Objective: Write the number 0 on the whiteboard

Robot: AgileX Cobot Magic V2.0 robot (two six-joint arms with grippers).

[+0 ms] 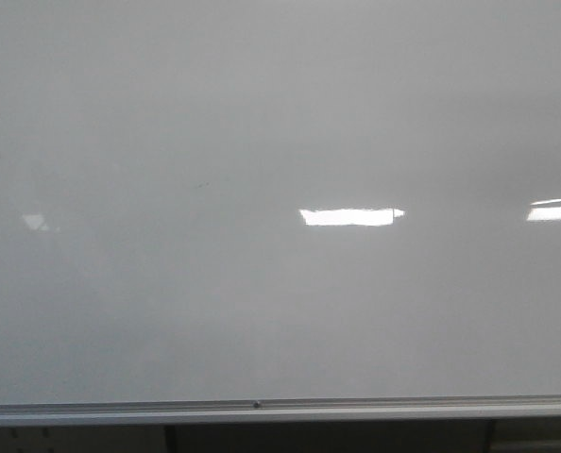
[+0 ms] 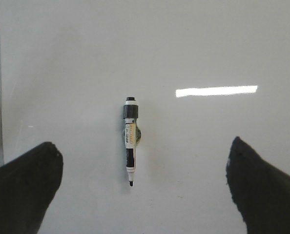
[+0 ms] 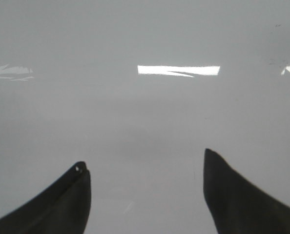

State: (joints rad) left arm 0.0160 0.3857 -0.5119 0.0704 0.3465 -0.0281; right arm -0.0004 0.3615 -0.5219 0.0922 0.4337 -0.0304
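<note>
Left fingers (image 2: 30, 183) spread wide, right fingers (image 3: 67, 202) likewise — empty

We see the glossy whiteboard (image 1: 167, 311) with its silver rail (image 1: 356, 409); a marker (image 2: 130, 141) rests against its surface, uncapped.

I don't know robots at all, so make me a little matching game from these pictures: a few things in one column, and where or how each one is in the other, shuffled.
Things:
1. marker
2. left gripper
3. rail
4. whiteboard

States:
A. runs along the board's lower edge, silver
B. open, empty, marker showing between its fingers
C. blank in every view, with bright light reflections
D. lies on the board, uncapped, black tip bare, untouched

Pairs: 1-D, 2-B, 3-A, 4-C
</note>
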